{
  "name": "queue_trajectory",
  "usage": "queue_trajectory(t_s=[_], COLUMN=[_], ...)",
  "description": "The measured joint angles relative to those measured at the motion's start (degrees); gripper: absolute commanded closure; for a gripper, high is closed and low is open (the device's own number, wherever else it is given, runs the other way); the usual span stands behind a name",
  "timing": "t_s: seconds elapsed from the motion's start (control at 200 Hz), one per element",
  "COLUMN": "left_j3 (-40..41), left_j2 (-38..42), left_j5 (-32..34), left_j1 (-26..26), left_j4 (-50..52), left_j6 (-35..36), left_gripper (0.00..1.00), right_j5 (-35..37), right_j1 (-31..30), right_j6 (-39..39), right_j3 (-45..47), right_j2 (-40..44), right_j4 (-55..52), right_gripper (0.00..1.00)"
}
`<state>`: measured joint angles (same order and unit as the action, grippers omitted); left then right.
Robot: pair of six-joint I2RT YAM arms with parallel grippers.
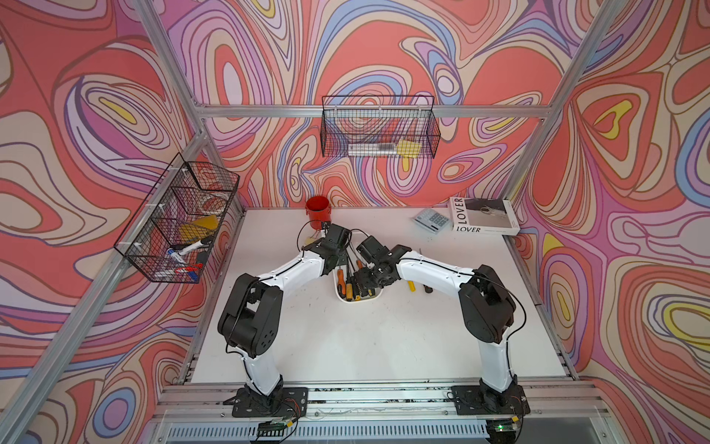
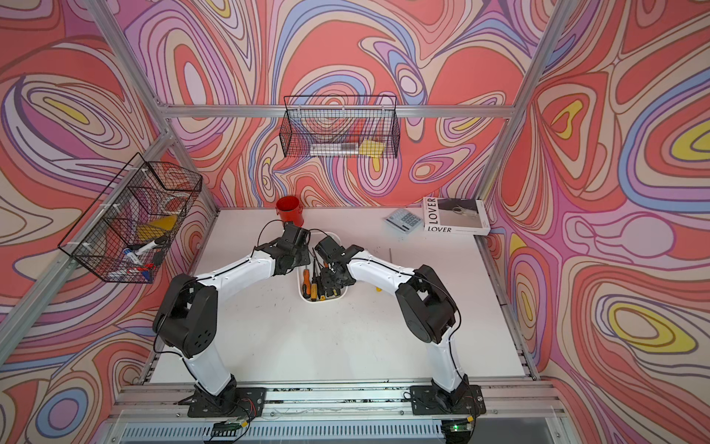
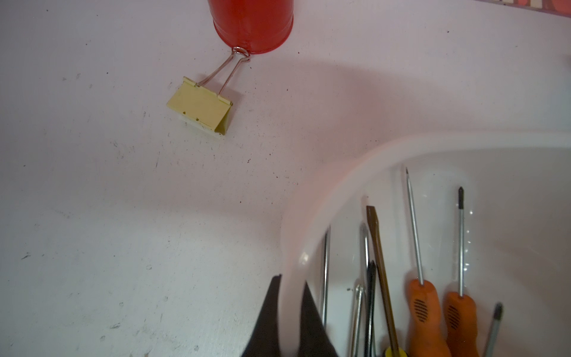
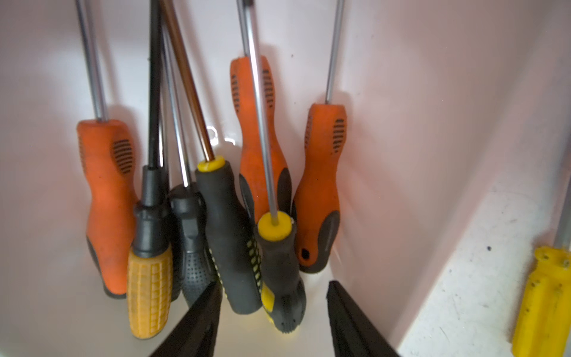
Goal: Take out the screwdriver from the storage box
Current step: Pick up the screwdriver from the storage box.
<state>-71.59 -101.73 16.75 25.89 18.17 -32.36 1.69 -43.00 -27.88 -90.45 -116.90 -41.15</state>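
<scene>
The white storage box (image 1: 359,300) sits mid-table between both arms and holds several screwdrivers (image 1: 340,278) with orange, black and yellow handles. My left gripper (image 3: 292,279) is shut on the box's side rim (image 3: 309,197), one finger outside the wall and one inside. My right gripper (image 4: 274,284) is down inside the box, open. Its fingers stand on either side of the butt end of a black-and-yellow screwdriver (image 4: 279,262), with gaps showing on both sides. Orange-handled ones (image 4: 108,201) lie beside it, and the box wall (image 4: 417,123) is close to one finger.
A yellow-handled screwdriver (image 4: 543,296) and a dark one (image 1: 427,288) lie on the table right of the box. A red cup (image 3: 251,24) and a yellow binder clip (image 3: 200,106) sit just behind it. Calculator (image 1: 432,220) and book (image 1: 482,216) are at the back right. Wire baskets (image 1: 378,128) (image 1: 180,223) hang on the walls.
</scene>
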Motion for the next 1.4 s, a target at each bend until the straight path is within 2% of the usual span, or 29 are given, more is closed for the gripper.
queue_trajectory(t_s=[0.19,0.566,0.811,1.017,1.397], left_j3=[0.04,0.11,0.11,0.11,0.11], left_j2=[0.0,0.04,0.04,0.04,0.04], left_j5=[0.13,1.11,1.29,1.29,1.27], left_j1=[0.0,-0.13,-0.11,-0.09,-0.07], left_j4=[0.02,0.31,0.31,0.28,0.28], left_j6=[-0.02,0.04,0.26,0.44,0.44], left_gripper=[1.0,1.0,1.0,1.0,1.0], right_j5=[-1.46,-1.46,-1.31,-1.03,2.12], right_j1=[-0.09,0.02,0.07,0.07,0.07], right_j6=[-2.32,-4.52,-5.03,-4.2,-1.03], right_j3=[-0.52,-0.72,-0.68,2.36,2.58], right_j2=[-2.01,-2.47,-2.47,-0.2,6.95], right_j4=[0.5,0.61,0.87,3.45,5.18], right_gripper=[0.5,0.84,1.0,1.0,1.0])
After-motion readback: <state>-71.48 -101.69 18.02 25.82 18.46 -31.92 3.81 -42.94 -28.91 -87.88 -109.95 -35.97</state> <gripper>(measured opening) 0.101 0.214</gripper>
